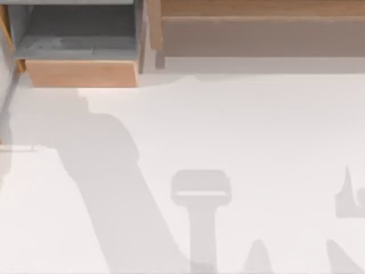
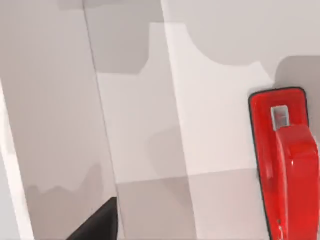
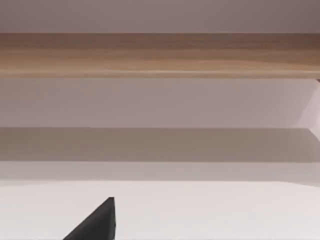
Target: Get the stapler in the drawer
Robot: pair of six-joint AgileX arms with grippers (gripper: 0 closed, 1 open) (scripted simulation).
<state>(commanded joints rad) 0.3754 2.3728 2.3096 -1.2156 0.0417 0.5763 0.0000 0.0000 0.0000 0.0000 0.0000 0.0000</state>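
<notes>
One glossy red stapler (image 2: 285, 165), rounded end, stepped top; left pincer state: cannot tell.

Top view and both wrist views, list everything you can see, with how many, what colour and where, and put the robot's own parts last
Drawer: one, grey inside with a light tan wood front, pulled open at the far left of the table in the top view.
Shelf unit: one, long, tan wood, along the far edge to the right of the drawer; the right wrist view faces it.
Stapler: one, glossy red, lying on a pale surface in the left wrist view.
Table: one, white, crossed by grey shadows.
Left gripper: one dark fingertip at the edge of the left wrist view.
Right gripper: one dark fingertip at the edge of the right wrist view.
</notes>
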